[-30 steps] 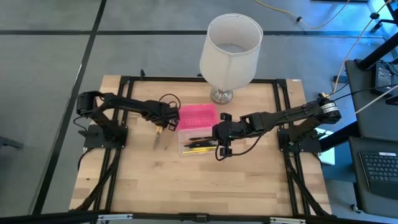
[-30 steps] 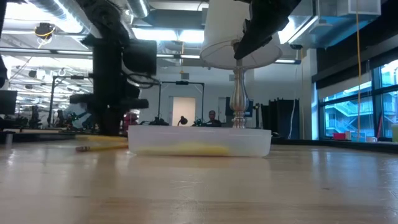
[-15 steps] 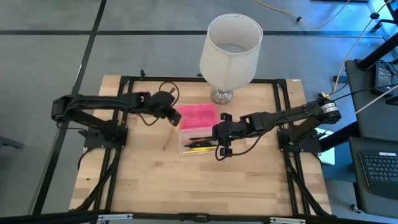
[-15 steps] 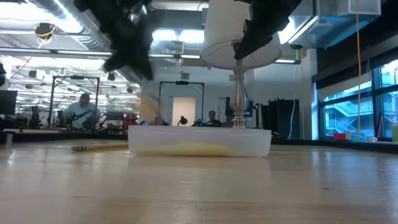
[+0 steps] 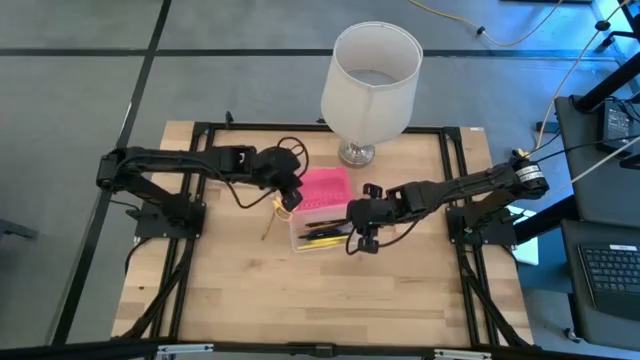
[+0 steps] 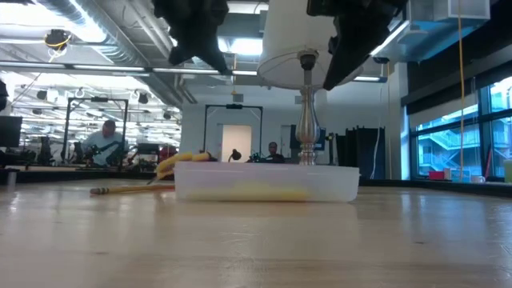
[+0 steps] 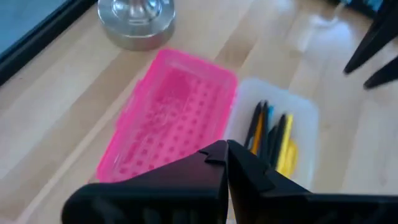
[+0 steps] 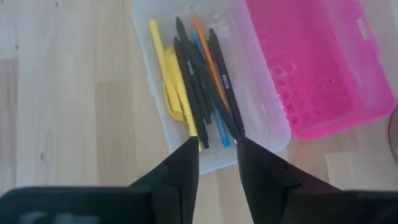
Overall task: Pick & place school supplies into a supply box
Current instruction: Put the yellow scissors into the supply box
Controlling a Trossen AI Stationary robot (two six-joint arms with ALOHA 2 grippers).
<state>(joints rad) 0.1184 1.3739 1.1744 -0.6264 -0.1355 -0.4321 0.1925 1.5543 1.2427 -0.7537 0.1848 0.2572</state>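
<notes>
The supply box [image 8: 144,43] is a clear tray with its pink lid [image 5: 322,186] lying open on the far side. Black pens [image 8: 198,74] and yellow pencils [image 8: 163,62] lie inside. One pencil [image 5: 267,226] lies on the table left of the box. A yellow item [image 6: 174,164], seemingly the scissors' handle, rests against the box's left end. My left gripper [image 7: 225,152] hangs shut and empty in the air over the lid's left end [image 5: 292,198]. My right gripper [image 8: 217,155] hovers open over the box's right end [image 5: 352,228], nothing between its fingers.
A tall lamp with a white shade [image 5: 372,70] stands on its metal base [image 5: 356,153] just behind the lid. Bare wooden tabletop [image 5: 300,300] stretches toward the near edge. A black frame [image 5: 190,140] runs around the table.
My left gripper has risen from the table left of the box, moved toward the right edge over the lid's left end, rolled and shut. A yellow item has come to rest against the box's left end. The box has slid slightly toward the right edge. The pencil has shifted slightly.
</notes>
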